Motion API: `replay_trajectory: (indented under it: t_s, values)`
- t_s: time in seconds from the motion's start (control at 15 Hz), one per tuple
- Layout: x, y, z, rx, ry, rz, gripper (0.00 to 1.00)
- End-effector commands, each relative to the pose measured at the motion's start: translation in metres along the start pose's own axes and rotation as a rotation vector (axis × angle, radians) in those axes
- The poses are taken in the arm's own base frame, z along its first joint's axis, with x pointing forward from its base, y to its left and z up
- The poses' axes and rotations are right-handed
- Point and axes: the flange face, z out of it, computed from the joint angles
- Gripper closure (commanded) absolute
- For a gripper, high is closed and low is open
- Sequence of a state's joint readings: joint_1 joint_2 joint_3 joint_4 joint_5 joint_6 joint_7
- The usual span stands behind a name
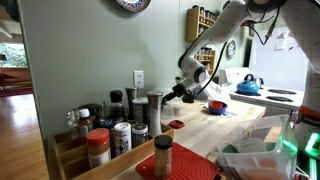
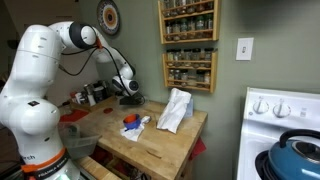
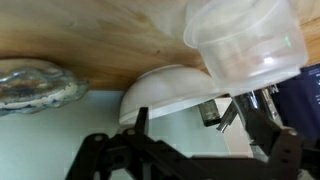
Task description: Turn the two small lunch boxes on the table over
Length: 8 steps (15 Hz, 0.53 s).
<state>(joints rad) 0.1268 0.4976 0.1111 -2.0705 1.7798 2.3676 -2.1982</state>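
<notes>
In the wrist view a clear plastic lunch box [image 3: 245, 40] lies on the pale wood table [image 3: 90, 40], next to a white bowl-shaped container [image 3: 165, 85]. My gripper [image 3: 190, 118] hangs beside them with its fingers spread and nothing between them. In both exterior views the gripper [image 1: 180, 92] [image 2: 130, 98] hovers just above the back part of the table [image 1: 240, 125] [image 2: 160, 145]. Small red and blue items [image 1: 215, 105] [image 2: 130, 122] lie on the table near it. I can make out their round shape.
Several spice jars [image 1: 115, 135] crowd a rack in the foreground. A white crumpled bag [image 2: 175, 110] stands on the table near the wall. A spice shelf [image 2: 188, 45] hangs on the wall. A blue kettle [image 2: 300, 155] [image 1: 248, 85] sits on the white stove. A glass dish [image 3: 30, 85] lies beside the bowl.
</notes>
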Motion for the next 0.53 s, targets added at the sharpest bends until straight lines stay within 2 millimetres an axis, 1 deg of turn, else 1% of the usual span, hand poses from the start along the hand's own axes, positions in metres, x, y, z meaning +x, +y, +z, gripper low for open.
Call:
replay_trajectory:
  t_s: [0.0, 0.27, 0.47]
  values:
    - [0.026, -0.020, -0.036, -0.001, -0.090, 0.010, 0.00]
    - [0.058, -0.042, -0.072, 0.043, -0.254, -0.037, 0.00]
    - [0.085, -0.055, -0.097, -0.070, -0.352, -0.015, 0.00]
